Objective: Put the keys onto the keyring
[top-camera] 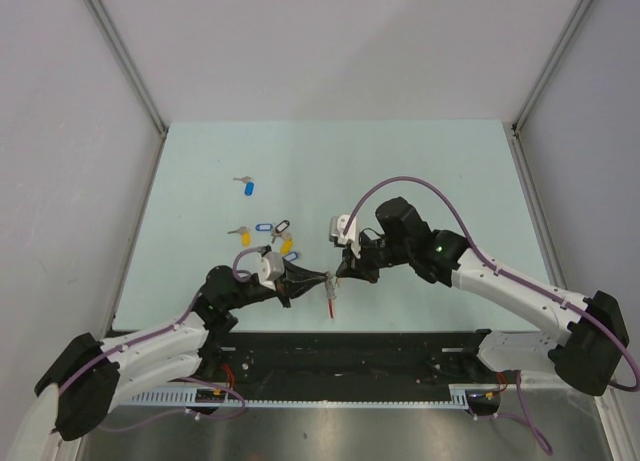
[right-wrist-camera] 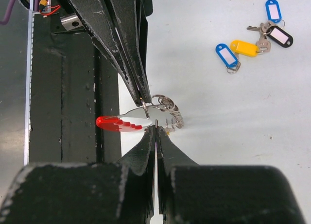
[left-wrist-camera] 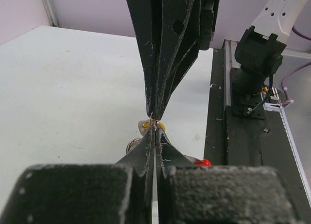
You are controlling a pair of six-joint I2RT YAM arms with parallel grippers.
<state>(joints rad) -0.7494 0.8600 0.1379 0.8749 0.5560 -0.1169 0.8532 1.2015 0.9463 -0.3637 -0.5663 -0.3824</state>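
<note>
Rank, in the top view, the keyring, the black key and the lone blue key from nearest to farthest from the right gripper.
1. The keyring, at the right gripper.
2. The black key, back left.
3. The lone blue key, farther back left.

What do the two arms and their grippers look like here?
Both the left arm and right arm have white links between bulky black joints, with a lilac cable looping along each. A small green light glows on the right arm. The left gripper and right gripper have long, black, tapering fingers, scuffed with pale flecks.
</note>
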